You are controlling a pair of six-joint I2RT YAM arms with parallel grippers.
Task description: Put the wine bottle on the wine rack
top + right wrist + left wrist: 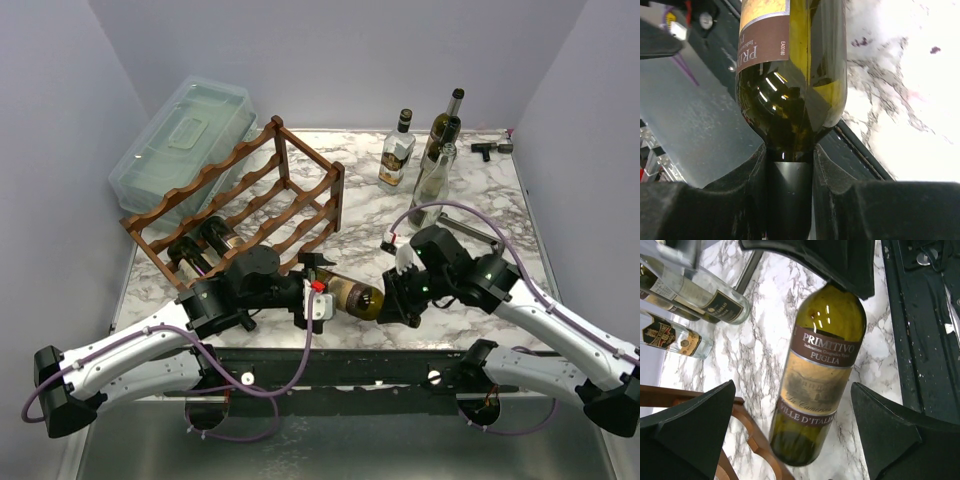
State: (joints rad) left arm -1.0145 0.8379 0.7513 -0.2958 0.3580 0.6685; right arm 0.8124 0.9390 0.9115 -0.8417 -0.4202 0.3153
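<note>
A dark green wine bottle [357, 298] with a brown and cream label is held tilted in the air near the table's front edge. My right gripper [400, 296] is shut on its neck [789, 200], with the bottle's shoulder [792, 100] just past the fingers. My left gripper [316, 297] is open, with its fingers [690, 435] on either side of the bottle's base [800, 435] and apart from it. The reddish-brown wooden wine rack [250, 195] stands at the left. One of its rails [747, 432] shows just beside the bottle's base.
Two bottles [200, 248] lie in the rack's lowest tier. A clear lidded plastic box [185, 135] stands behind the rack. Three upright bottles [432, 150] stand at the back right, and a small black tool [490, 148] lies beyond them.
</note>
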